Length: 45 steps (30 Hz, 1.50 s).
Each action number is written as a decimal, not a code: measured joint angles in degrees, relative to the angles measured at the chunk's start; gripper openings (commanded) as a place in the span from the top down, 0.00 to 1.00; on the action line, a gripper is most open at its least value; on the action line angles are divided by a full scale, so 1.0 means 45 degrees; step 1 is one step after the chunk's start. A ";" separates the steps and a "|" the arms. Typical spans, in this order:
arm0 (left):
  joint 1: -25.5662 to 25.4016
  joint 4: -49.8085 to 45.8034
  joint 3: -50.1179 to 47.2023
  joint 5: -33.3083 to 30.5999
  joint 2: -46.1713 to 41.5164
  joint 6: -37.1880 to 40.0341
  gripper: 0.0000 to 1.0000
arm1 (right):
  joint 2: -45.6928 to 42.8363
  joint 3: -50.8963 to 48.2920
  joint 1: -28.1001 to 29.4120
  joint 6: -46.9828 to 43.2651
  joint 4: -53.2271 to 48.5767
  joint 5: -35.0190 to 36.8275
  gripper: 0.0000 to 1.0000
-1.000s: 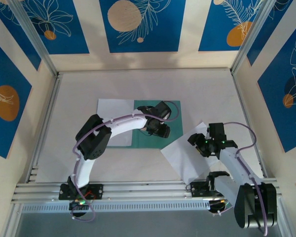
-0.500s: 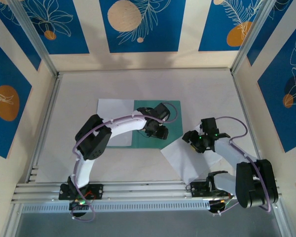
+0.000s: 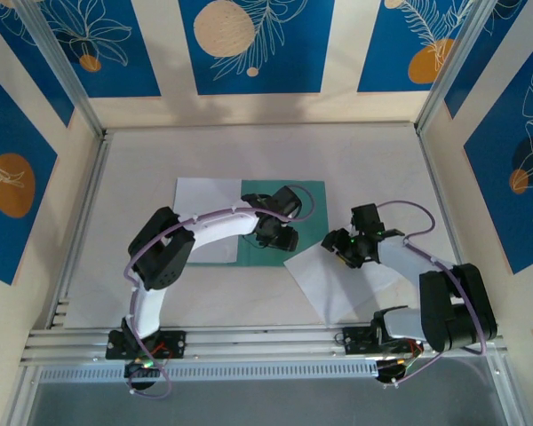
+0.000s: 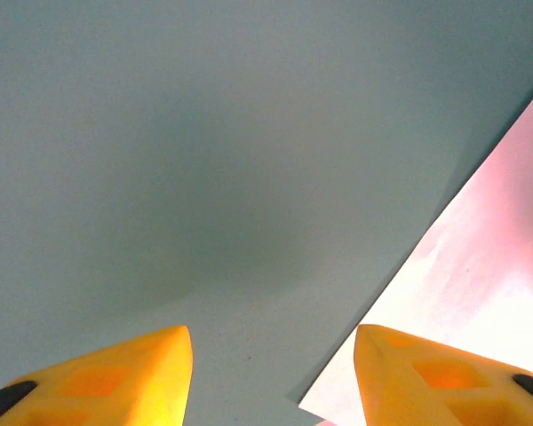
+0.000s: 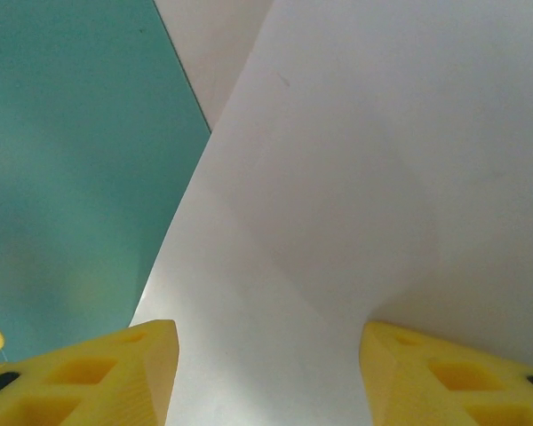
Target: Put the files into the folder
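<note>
Thin teal-green card folder (image 3: 311, 200) mid surface (image 3: 249, 151), plain white paper sheet (image 3: 204, 209) at its left edge. I see left end effector (image 3: 280, 235) over folder, jaws apart, empty; right end effector (image 3: 338, 248) over second, tilted white sheet (image 3: 338, 284), jaws apart.
</note>
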 measured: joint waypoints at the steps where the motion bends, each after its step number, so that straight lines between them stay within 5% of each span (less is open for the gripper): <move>1: 0.0000 0.0015 -0.0024 0.0005 0.0000 0.0000 0.49 | 0.0092 0.0083 0.0000 -0.0034 -0.0005 0.0063 0.43; 16: 0.0000 0.0024 -0.0049 0.0486 0.0102 0.0000 0.48 | 0.1511 0.1175 0.0233 -0.0233 0.0189 0.0248 0.46; 31: -0.0107 0.0529 -0.0034 0.0617 0.0097 0.0019 0.52 | 0.0923 0.1520 0.0170 -0.0534 -0.0806 0.0364 0.44; 45: -0.0622 0.1243 0.0204 0.1307 0.0772 -0.0010 0.54 | -0.0083 0.1545 -0.2715 -0.0996 -0.1773 0.0185 0.44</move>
